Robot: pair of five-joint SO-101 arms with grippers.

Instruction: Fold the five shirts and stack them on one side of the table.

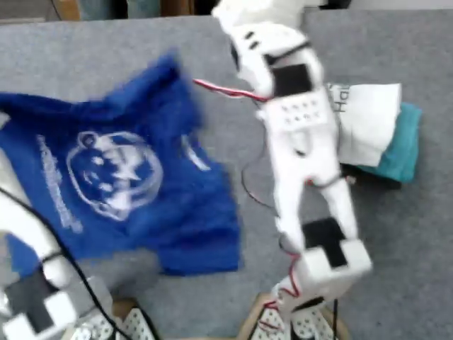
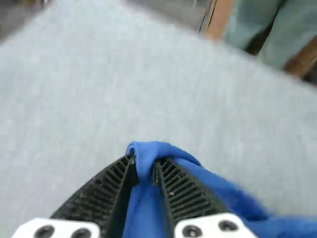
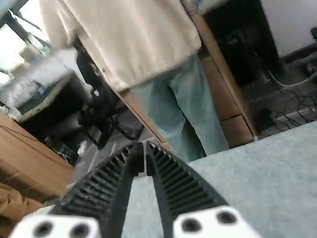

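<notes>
Blue shirt (image 1: 120, 184) lay on the bench (image 1: 410, 248) left of the folded stack (image 1: 379, 134), edge pinched by the left tool (image 2: 143, 166), right tool (image 3: 142, 147) closed empty; folding looked underway, carry-across next.

The grey cloth-covered table (image 1: 417, 255) lies bare at its near right corner and along the far left strip. A crumpled blue printed shirt (image 1: 134, 184) covers the left half. The white right arm (image 1: 304, 149) spans the middle from near edge to far edge. Loose red and black wires (image 1: 251, 188) hang between it and the shirt. A folded white shirt (image 1: 368, 120) on a folded teal shirt (image 1: 405, 149) occupies the right edge, just beside the arm.
</notes>
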